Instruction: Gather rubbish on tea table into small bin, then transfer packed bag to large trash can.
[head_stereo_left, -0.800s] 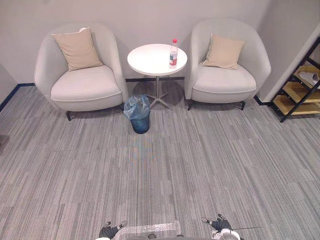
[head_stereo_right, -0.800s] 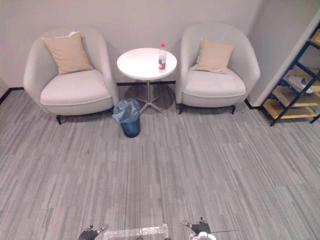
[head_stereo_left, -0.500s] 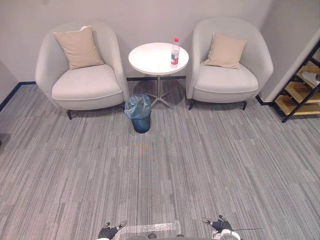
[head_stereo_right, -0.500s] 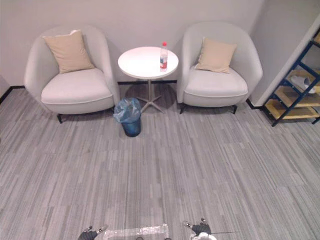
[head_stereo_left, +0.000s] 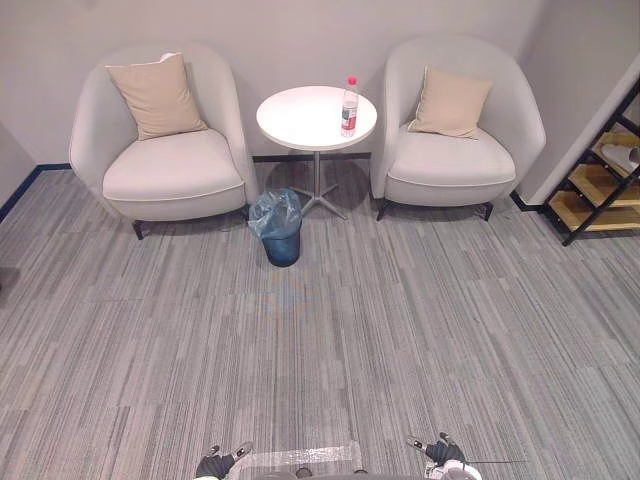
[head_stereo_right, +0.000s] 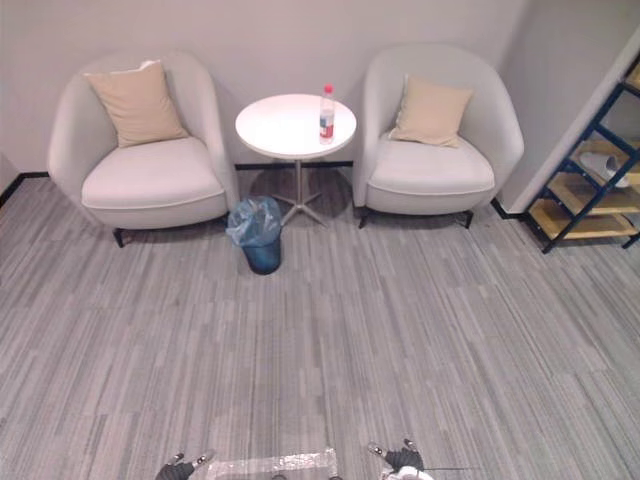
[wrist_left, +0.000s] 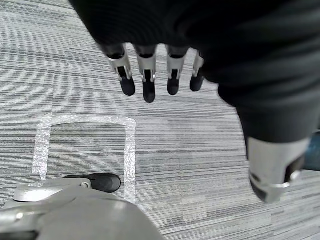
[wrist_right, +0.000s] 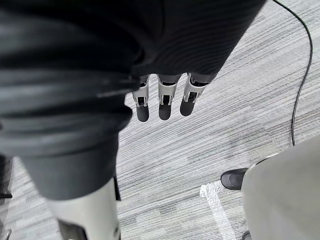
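A clear plastic bottle (head_stereo_left: 348, 106) with a red cap and label stands upright near the right edge of the round white tea table (head_stereo_left: 300, 118), far ahead between two armchairs. On the floor in front of the table's foot stands a small blue bin (head_stereo_left: 279, 228) lined with a clear blue bag. My left hand (head_stereo_left: 216, 464) and right hand (head_stereo_left: 441, 456) hang low at the bottom of the eye views, far from the table. Straight fingers (wrist_left: 148, 75) of the left hand hold nothing, and the right hand's fingers (wrist_right: 163, 102) are straight and empty too.
Two light grey armchairs (head_stereo_left: 170, 150) (head_stereo_left: 458, 140) with beige cushions flank the table against the wall. A dark metal shelf (head_stereo_left: 600, 170) with wooden boards stands at the right. A clear tape rectangle (head_stereo_left: 297, 456) marks the grey carpet near my feet.
The whole picture has shifted slightly, so the camera has moved. Bottle, table and bin stay in place. Both hands hang as before.
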